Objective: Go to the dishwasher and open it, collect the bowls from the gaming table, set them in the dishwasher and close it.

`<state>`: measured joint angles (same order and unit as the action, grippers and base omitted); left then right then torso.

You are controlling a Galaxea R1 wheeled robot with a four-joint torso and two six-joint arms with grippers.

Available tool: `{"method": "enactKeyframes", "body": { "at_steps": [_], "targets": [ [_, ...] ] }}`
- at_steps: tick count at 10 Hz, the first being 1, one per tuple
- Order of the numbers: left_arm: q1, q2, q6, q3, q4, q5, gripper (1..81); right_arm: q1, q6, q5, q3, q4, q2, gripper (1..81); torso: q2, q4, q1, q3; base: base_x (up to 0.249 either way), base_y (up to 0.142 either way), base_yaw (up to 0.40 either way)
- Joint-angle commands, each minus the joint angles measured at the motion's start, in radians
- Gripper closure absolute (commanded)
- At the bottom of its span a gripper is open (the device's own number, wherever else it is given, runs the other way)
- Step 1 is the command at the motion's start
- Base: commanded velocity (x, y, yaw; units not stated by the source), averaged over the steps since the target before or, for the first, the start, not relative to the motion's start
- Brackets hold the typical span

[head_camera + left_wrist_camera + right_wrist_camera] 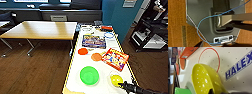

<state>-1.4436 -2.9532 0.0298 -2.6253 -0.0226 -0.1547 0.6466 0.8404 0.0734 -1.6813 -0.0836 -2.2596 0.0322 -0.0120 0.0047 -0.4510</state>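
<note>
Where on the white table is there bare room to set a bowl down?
On the gaming table, the left strip beside the green bowl and the orange bowls is bare, as is the patch between the green bowl and the red box. The far end, past the puzzle box, is crowded.

On the table (75, 77), three bowls (89, 75) lie between two boxes (93, 41) behind and the near edge.

"HALEX" on the gaming table (238, 62)
</note>
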Motion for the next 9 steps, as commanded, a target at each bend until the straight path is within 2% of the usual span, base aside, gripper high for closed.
{"method": "enactKeyframes", "body": {
  "at_steps": [1, 2, 5, 7, 9],
  "targets": [
    [-0.004, 0.012, 0.004, 0.002, 0.0, 0.069, 1.0, -0.099, 0.011, -0.098, 0.043, -0.002, 0.076, 81.1, 0.0, 0.0, 0.0, 0.0, 0.0, 0.0, 0.0],
    [-0.004, 0.009, 0.004, 0.002, -0.002, 0.067, 1.0, -0.138, 0.011, -0.111, 0.087, 0.002, 0.132, 81.1, 0.0, 0.0, 0.0, 0.0, 0.0, 0.0, 0.0],
    [-0.002, -0.001, 0.007, 0.002, -0.008, 0.067, 1.0, -0.299, 0.011, -0.327, 0.25, 0.007, 0.339, 81.1, 0.0, 0.0, 0.0, 0.0, 0.0, 0.0, 0.0],
    [-0.002, -0.009, 0.007, 0.002, -0.01, 0.066, 1.0, -0.356, 0.009, -0.423, 0.287, 0.015, 0.425, 81.1, 0.0, 0.0, 0.0, 0.0, 0.0, 0.0, 0.0],
    [-0.001, -0.011, 0.009, 0.002, -0.01, 0.064, 1.0, -0.368, 0.002, -0.475, 0.302, 0.015, 0.501, 81.1, 0.0, 0.0, 0.0, 0.0, 0.0, 0.0, 0.0]
  ]
}}
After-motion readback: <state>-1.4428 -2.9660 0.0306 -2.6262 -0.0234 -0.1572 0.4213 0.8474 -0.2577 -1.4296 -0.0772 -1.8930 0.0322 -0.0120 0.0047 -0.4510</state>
